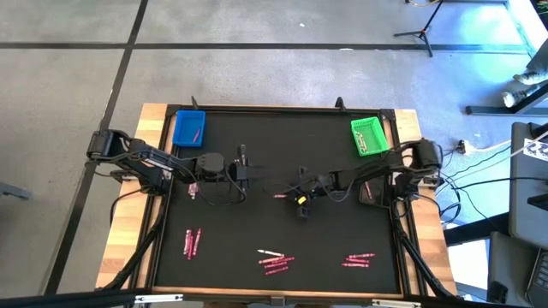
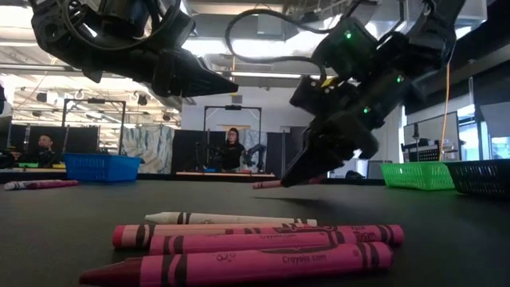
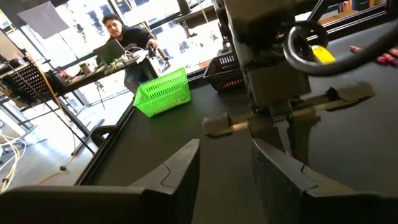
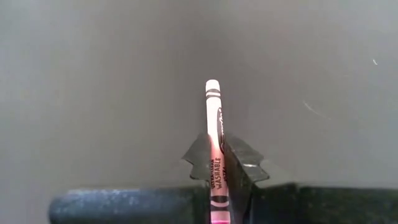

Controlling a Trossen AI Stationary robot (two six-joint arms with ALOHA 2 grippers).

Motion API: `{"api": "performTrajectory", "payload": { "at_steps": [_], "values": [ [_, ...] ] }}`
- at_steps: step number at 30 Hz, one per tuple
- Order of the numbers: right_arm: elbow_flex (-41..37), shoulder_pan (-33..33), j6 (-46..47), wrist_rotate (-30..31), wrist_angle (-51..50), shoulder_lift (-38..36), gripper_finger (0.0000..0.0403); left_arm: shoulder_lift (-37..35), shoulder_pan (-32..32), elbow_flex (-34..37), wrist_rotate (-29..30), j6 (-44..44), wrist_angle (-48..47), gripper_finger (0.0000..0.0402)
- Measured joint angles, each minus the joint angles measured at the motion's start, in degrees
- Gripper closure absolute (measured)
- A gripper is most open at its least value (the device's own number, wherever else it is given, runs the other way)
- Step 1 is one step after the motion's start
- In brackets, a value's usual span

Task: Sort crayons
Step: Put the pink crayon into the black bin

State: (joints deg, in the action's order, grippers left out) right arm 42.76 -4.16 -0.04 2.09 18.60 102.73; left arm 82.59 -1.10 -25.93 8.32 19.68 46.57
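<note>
One pink crayon [image 4: 213, 134] pinched near its rear end by the closed right gripper [image 4: 219, 163] at table centre, left gripper [image 3: 225, 163] agape alongside; off-centre hold risks pivoting or slipping on lift.

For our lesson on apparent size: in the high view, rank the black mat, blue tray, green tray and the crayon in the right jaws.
1. Black mat.
2. Blue tray and green tray: they look alike, so unranked.
3. Crayon, smallest.

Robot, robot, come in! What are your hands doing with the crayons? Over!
Right gripper shut on pink crayon, mid-mat. Left gripper open, empty, hovering. Nothing blocking.
</note>
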Motion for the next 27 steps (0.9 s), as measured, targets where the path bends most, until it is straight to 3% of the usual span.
{"api": "performTrajectory", "payload": {
  "at_steps": [14,27],
  "values": [
    [0.09,0.0,5.83,4.04,-27.53,-18.48,0.0383,0.02,0.0,0.0,0.15,0.0,-0.42,0.0266],
    [0.09,0.0,22.17,6.45,-59.46,-37.2,0.0384,0.02,0.0,0.0,0.17,0.01,-0.65,0.0266]
  ]
}}
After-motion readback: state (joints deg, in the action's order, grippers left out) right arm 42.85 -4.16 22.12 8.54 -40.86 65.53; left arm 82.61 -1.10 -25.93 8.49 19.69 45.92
